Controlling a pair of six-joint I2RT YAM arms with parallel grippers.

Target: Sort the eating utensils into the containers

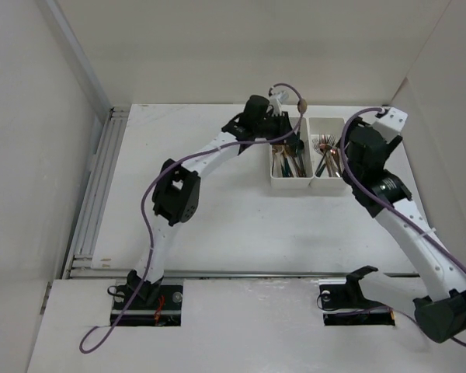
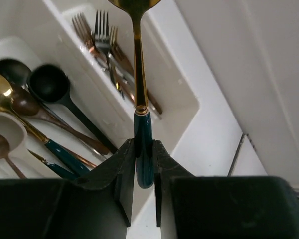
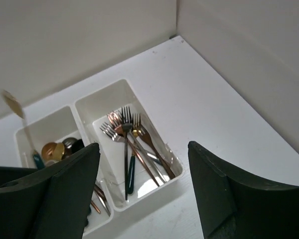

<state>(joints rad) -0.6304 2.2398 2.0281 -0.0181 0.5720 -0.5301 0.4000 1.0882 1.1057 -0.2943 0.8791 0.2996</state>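
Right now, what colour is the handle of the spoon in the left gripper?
Dark teal-green handle on a gold spoon; left wrist view shows it best.

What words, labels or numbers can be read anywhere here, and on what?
None can be read. The white bins, the forks, the spoons and the gold spoon in the left gripper show no print, label or number in any view; the small pale print on the left arm and the right arm is too blurred to read.

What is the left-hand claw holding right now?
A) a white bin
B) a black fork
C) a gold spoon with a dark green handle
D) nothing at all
C: the left gripper is shut on the green handle of a gold spoon.
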